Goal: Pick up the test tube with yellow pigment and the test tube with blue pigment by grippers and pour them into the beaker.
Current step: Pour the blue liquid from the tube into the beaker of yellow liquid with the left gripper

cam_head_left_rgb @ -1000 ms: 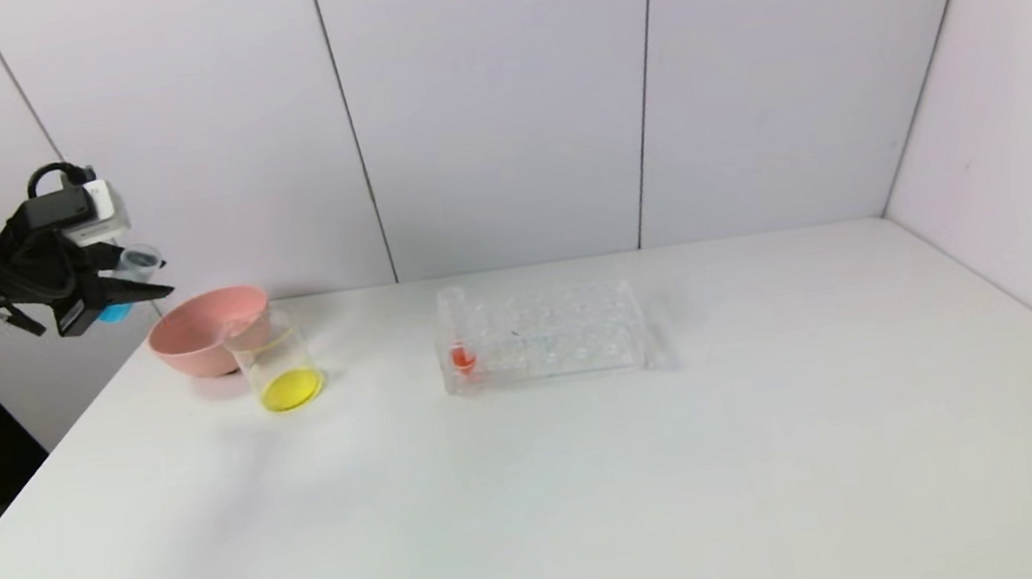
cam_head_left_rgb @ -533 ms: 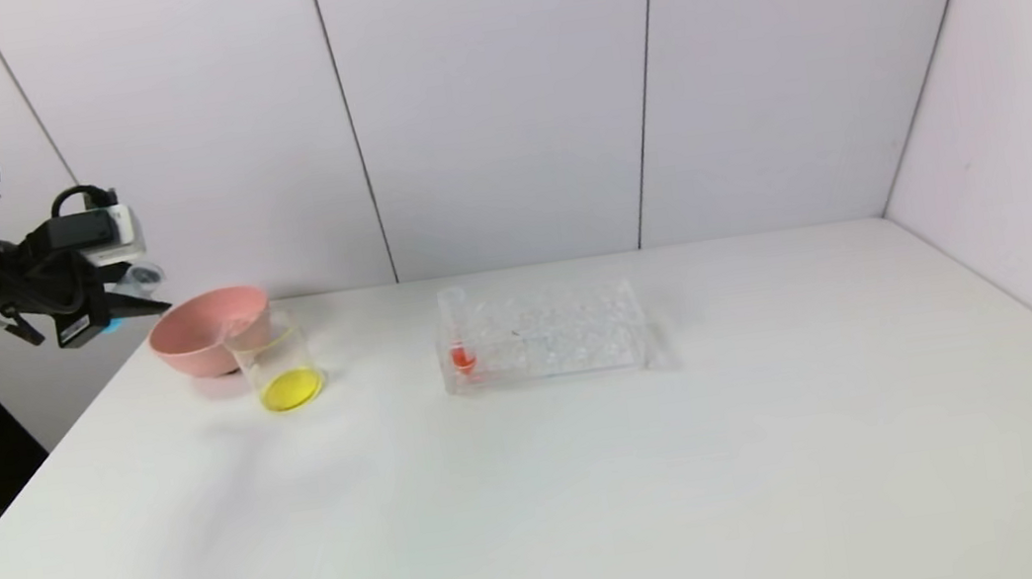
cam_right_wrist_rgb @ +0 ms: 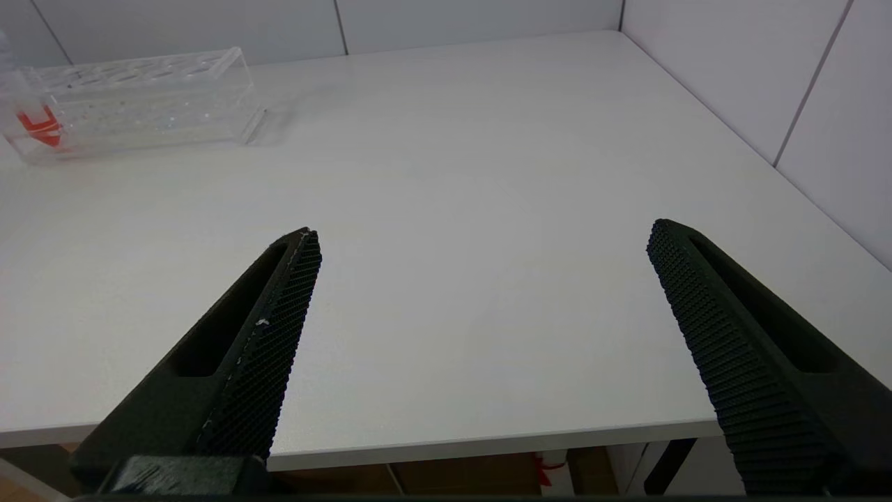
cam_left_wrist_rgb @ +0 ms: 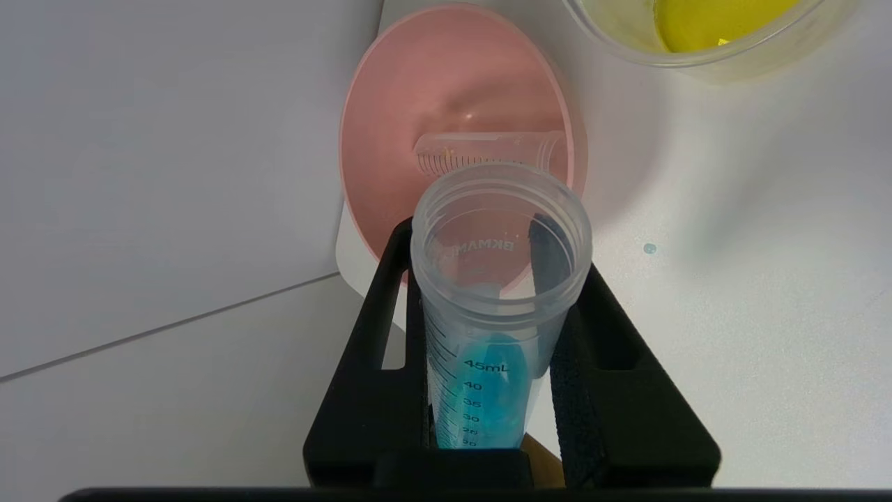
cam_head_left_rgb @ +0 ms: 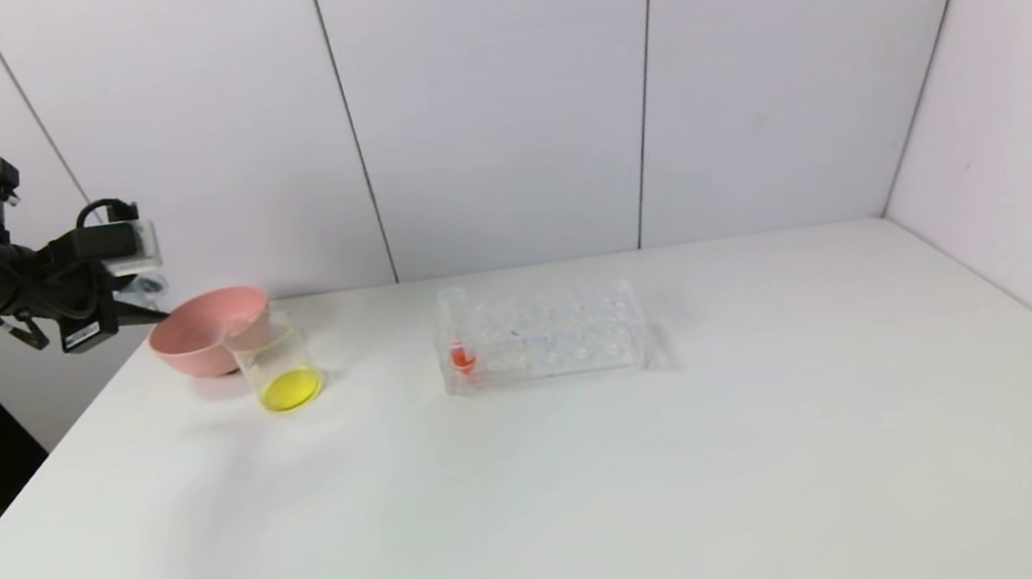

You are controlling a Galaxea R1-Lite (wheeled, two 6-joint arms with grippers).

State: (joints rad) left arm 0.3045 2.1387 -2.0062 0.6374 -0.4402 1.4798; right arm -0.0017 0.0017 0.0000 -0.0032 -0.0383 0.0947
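Observation:
My left gripper [cam_head_left_rgb: 141, 307] is in the air at the far left, just left of the pink bowl [cam_head_left_rgb: 208, 332]. It is shut on the test tube with blue pigment [cam_left_wrist_rgb: 491, 348]. In the left wrist view, this gripper [cam_left_wrist_rgb: 481, 230] holds the tube's open mouth over the bowl's near rim [cam_left_wrist_rgb: 355, 209], with the blue liquid low inside. The beaker [cam_head_left_rgb: 283, 365] stands against the bowl and holds yellow liquid; it also shows in the left wrist view [cam_left_wrist_rgb: 759, 49]. An empty clear tube [cam_left_wrist_rgb: 488, 150] lies in the bowl. No tube with yellow liquid shows. My right gripper [cam_right_wrist_rgb: 481, 233] is open and empty near the table's front edge.
A clear tube rack [cam_head_left_rgb: 547, 335] stands mid-table with a red-orange liquid tube [cam_head_left_rgb: 458, 337] at its left end; the rack also shows in the right wrist view [cam_right_wrist_rgb: 139, 97]. A small blue drop [cam_left_wrist_rgb: 649, 248] lies on the table near the bowl.
My left gripper has moved right and down toward the pink bowl with the blue tube. The blue liquid no longer shows in the head view.

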